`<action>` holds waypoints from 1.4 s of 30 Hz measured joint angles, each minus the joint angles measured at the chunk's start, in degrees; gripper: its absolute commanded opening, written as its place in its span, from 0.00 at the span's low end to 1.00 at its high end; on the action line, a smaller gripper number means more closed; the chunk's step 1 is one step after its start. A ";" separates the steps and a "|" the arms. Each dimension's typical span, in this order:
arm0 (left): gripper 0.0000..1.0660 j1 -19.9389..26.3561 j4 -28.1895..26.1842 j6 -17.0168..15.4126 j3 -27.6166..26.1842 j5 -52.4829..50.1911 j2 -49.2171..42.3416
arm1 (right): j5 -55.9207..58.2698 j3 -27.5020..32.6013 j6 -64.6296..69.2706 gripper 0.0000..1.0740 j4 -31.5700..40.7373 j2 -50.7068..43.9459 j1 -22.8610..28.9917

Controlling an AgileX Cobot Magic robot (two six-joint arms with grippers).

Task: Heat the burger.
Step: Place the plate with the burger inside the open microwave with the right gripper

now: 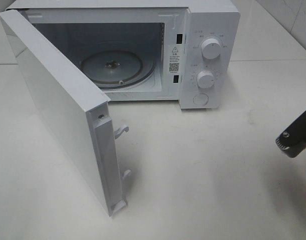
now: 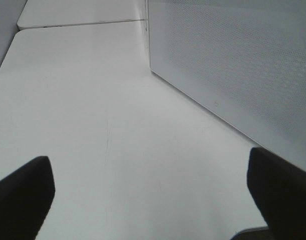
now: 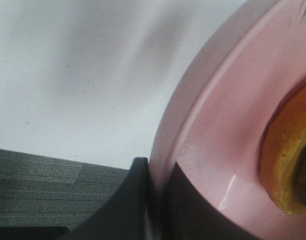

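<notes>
Only an edge of the burger (image 3: pixel 288 150) shows, its golden-brown bun at the border of the right wrist view, lying on a pink plate (image 3: pixel 233 110). My right gripper (image 3: pixel 158 172) is shut on that plate's rim, one dark finger on each side. In the high view only part of my right arm (image 1: pixel 295 136) shows at the right edge; plate and burger are out of that view. My left gripper (image 2: pixel 150 170) stands open above bare table, nothing between its fingers, beside the microwave door's outer face (image 2: pixel 233 65).
A white microwave (image 1: pixel 213 20) stands at the back with its door (image 1: pixel 57 105) swung wide toward the front left. The glass turntable (image 1: pixel 112 67) inside is bare. Two knobs (image 1: pixel 212 48) sit on the right panel. A dark floor strip (image 3: pixel 37 175) marks the table edge.
</notes>
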 measured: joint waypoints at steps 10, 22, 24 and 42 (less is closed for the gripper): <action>0.92 0.00 0.00 0.00 0.00 0.00 0.00 | 2.23 0.00 -4.53 0.00 0.46 -4.53 6.53; 0.92 0.00 0.00 0.00 0.00 0.00 0.00 | 3.04 0.00 -14.95 0.00 -0.63 -5.61 6.88; 0.92 0.00 0.00 0.00 0.00 0.00 0.00 | 2.98 0.00 -17.19 0.00 -1.60 -5.61 6.88; 0.92 0.00 0.00 0.00 0.00 0.00 0.00 | -5.67 0.00 -32.95 0.01 -3.09 -5.61 6.88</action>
